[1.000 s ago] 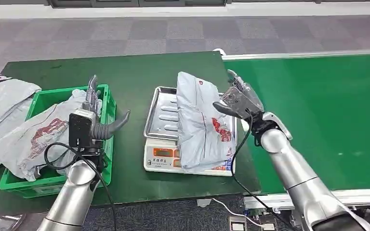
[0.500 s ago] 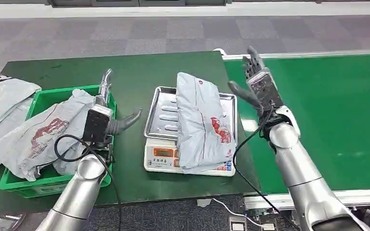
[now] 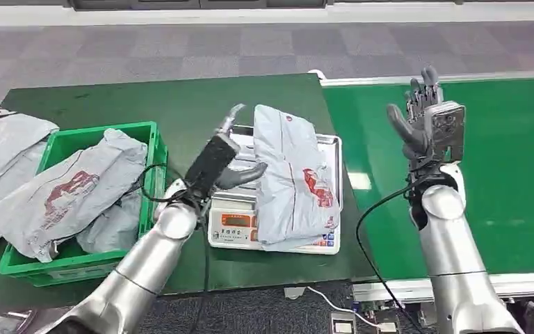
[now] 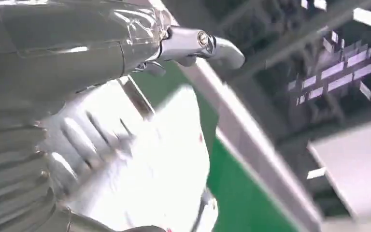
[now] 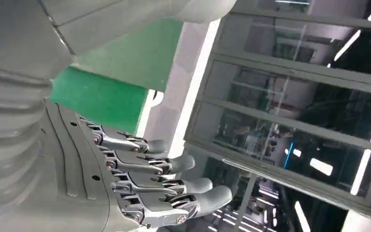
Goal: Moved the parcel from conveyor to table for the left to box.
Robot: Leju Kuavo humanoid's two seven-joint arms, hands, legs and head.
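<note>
On the scale (image 3: 240,221), the parcel (image 3: 293,177) lay; beside it my left hand (image 3: 224,154) hovered, fingers apart; my right hand (image 3: 427,125) spread, holding nothing.

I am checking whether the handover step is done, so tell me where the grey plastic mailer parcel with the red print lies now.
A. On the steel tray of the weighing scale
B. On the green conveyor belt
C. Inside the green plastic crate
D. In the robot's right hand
A: the grey plastic mailer parcel lies across the steel tray of the weighing scale, while the right hand is raised, holding nothing.
</note>
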